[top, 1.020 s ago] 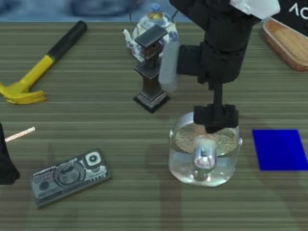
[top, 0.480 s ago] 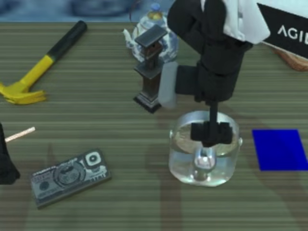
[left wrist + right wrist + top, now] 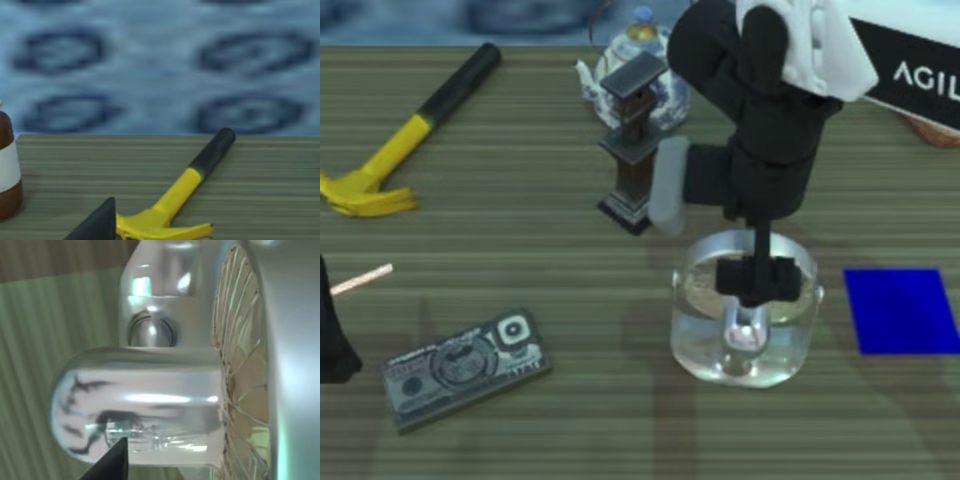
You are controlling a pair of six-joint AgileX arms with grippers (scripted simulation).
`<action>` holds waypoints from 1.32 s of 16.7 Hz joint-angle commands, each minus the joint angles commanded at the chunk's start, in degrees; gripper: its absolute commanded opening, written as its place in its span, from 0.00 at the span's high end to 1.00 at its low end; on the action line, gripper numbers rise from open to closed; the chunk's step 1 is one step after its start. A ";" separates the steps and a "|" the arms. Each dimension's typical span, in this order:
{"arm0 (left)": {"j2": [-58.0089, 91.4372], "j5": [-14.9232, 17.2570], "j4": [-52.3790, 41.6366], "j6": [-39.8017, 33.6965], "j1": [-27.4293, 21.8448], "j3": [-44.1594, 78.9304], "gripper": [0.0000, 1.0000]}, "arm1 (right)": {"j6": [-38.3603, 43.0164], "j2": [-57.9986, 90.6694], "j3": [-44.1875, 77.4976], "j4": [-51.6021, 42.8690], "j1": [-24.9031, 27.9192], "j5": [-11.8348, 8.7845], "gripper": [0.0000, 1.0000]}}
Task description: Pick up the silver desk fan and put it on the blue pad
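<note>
The silver desk fan (image 3: 745, 315) lies on the table right of centre, grille face up, its chrome motor housing (image 3: 150, 400) filling the right wrist view. My right gripper (image 3: 752, 290) hangs straight over it, low against the housing, open; one black fingertip (image 3: 116, 460) shows beside the housing, apart from it. The blue pad (image 3: 902, 310) lies flat just right of the fan, bare. My left gripper (image 3: 332, 340) rests parked at the table's left edge, open, with one fingertip (image 3: 102, 222) showing in its wrist view.
A yellow hammer (image 3: 405, 130) lies at the back left. A grey banknote slab (image 3: 465, 368) sits front left, near a thin stick (image 3: 362, 278). A dark lantern statue (image 3: 635, 140) and a teapot (image 3: 638, 60) stand behind the fan. A wooden tray (image 3: 932, 128) is at the back right.
My right arm has come down over the fan and shifted slightly toward the front, bringing the gripper down to the motor housing. The fan and the left arm have not moved.
</note>
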 joint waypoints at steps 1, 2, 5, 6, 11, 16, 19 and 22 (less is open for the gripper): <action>0.00 0.00 0.00 0.00 0.00 0.00 0.00 | 0.00 0.00 0.00 0.00 0.00 0.00 0.30; 0.00 0.00 0.00 0.00 0.00 0.00 0.00 | 0.00 0.00 0.00 0.00 0.00 0.00 0.38; 0.00 0.00 0.00 0.00 0.00 0.00 0.00 | 0.00 0.00 0.00 0.00 0.00 0.00 0.60; 0.00 0.00 0.00 0.00 0.00 0.00 0.00 | 0.00 0.00 0.00 0.00 0.00 0.00 0.68; 0.00 0.00 0.00 0.00 0.00 0.00 0.00 | 0.00 0.00 0.00 0.00 0.00 0.00 1.00; 0.00 0.00 0.00 0.00 0.00 0.00 0.00 | 0.00 0.00 0.00 0.00 0.00 0.00 1.00; 0.00 0.00 0.00 0.00 0.00 0.00 0.00 | 0.07 -0.01 0.03 -0.03 -0.12 -0.01 1.00; 0.00 0.00 0.00 0.00 0.00 0.00 0.00 | 0.13 0.16 2.46 -2.41 -0.12 0.00 1.00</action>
